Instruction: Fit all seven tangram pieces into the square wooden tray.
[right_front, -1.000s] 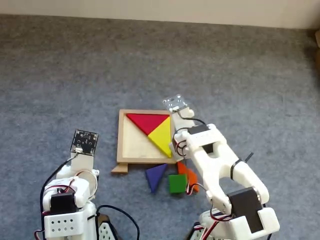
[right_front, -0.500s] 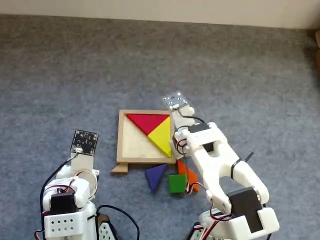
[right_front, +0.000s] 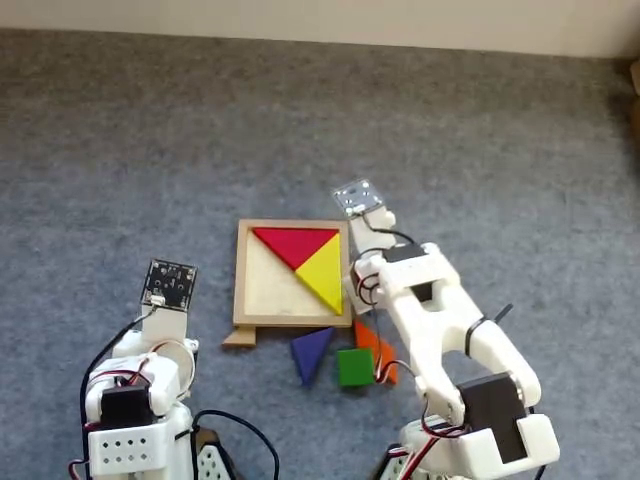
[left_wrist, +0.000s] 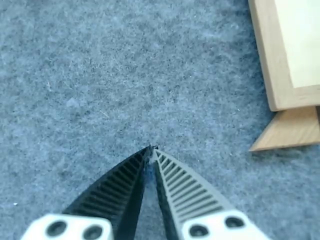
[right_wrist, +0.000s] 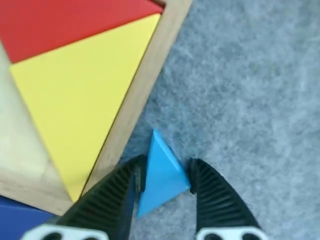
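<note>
The square wooden tray (right_front: 243, 275) holds a red triangle (right_front: 297, 243) and a yellow triangle (right_front: 322, 272) in its far right part. My right gripper (right_wrist: 165, 165) is shut on a small light blue triangle (right_wrist: 162, 175), just outside the tray's right rim (right_wrist: 150, 80). Near the tray's front edge lie a purple triangle (right_front: 312, 350), a green square (right_front: 354, 366) and an orange piece (right_front: 375, 348). A plain wood piece (right_front: 240, 337) lies at the tray's near left corner. My left gripper (left_wrist: 151, 149) is shut and empty over the carpet, left of that wood piece (left_wrist: 290, 131).
Grey carpet covers the whole table. The right arm (right_front: 430, 310) reaches over the loose pieces and partly hides the orange one. The left arm (right_front: 140, 385) sits at the near left. Open carpet stretches beyond and to either side of the tray.
The right arm has shifted a little to the right, away from the tray's rim. The left arm and the loose pieces have stayed put.
</note>
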